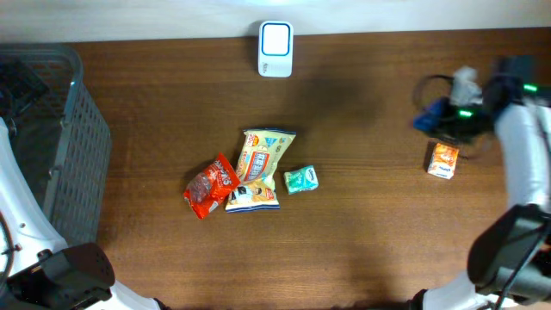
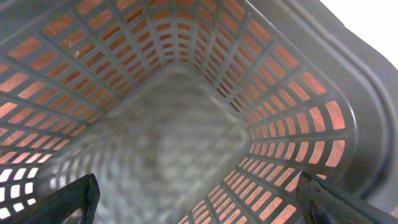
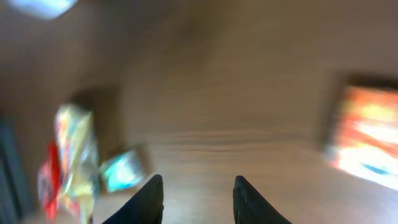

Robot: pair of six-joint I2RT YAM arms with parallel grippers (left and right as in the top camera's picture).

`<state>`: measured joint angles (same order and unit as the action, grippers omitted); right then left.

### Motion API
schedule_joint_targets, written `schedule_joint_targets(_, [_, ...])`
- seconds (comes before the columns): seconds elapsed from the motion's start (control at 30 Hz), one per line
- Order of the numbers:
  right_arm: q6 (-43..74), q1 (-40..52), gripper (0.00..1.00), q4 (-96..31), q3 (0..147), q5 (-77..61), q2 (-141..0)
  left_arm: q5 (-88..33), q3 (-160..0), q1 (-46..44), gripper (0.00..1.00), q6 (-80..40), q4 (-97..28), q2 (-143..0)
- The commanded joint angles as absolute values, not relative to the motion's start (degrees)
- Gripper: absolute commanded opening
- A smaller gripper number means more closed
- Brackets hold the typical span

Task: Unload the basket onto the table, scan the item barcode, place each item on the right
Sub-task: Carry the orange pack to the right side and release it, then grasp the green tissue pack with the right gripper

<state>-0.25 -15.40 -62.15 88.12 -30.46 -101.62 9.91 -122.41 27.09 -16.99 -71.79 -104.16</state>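
An orange box lies flat on the wooden table at the far right, and shows blurred at the right edge of the right wrist view. My right gripper hovers just above it in the overhead view. In its own view the right gripper stands open, with only bare wood between the fingers. My left gripper is wide open over the inside of the grey basket, holding nothing. A white scanner stands at the table's back edge.
A red packet, a yellow snack bag and a small green packet lie together mid-table. The grey mesh basket fills the left side. Bare wood lies between the pile and the orange box.
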Motion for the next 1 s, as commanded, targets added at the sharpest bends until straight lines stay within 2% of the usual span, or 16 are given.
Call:
schedule_joint_targets(0.0, [-7.33, -2.07, 0.37, -61.47, 88.4, -34.7, -102.54, 10.15, -122.34, 27.18, 0.99, -17.54, -71.72, -104.12])
schedule_joint_targets(0.17, [-6.59, 13.87, 0.37, -59.44, 88.4, -31.24, -107.07, 10.15, -122.34, 27.18, 0.99, -17.54, -71.7, -104.12])
schedule_joint_targets(0.33, [-5.56, 21.65, 0.37, -59.07, 88.4, -34.76, -114.85, 10.15, -122.34, 27.18, 0.99, -17.54, -71.7, -104.12])
schedule_joint_targets(0.47, [-5.58, 23.92, 0.37, -56.73, 88.4, -42.46, -118.69, 10.15, -122.34, 27.18, 0.99, -17.54, -71.7, -104.12])
schedule_joint_targets(0.77, [-5.54, 26.72, 0.37, -56.55, 88.31, -42.44, -124.07, 10.15, -122.34, 27.18, 0.99, -17.54, -71.7, -104.12])
schedule_joint_targets(0.97, [-3.9, 22.57, 0.32, -55.7, 89.21, -36.58, -124.01, 10.15, -122.34, 27.18, 0.99, -17.54, -71.72, -104.12])
